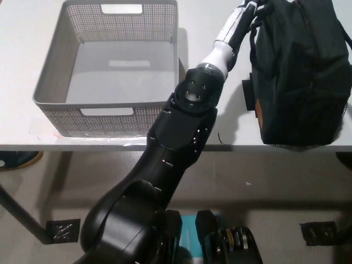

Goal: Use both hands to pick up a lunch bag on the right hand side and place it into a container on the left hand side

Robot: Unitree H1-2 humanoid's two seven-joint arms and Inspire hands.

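**Arm stretched to the lunch bag at the table's right**

The black lunch bag (pixel 300 71) stands upright on the right part of the white table (pixel 209 135), its near side close to the table's front edge; a small tan patch shows low on its left face; straps and folds gather at its top, which runs out of the picture's upper edge. Against the bag's upper left corner, at the very top of the picture, sits a white hand (pixel 254 7); only a sliver of it shows, pressed against or tangled with the dark fabric, and whether its fingers are spread, closed, or gripping the bag cannot be told. Behind that hand a slim white forearm slopes down and to the left, away from the bag, into a silver ring at a black elbow housing above the table's front part; from there the thick black upper arm drops diagonally past the table's front edge towards the lower left of the picture, so the whole limb is stretched out nearly straight, reaching up and to the right. No other hand is visible.

Left of the arm, well apart from the bag, the grey perforated basket (pixel 104 113) rests on the table with cut-out handles in its near and far walls; below the table lies a grey floor.
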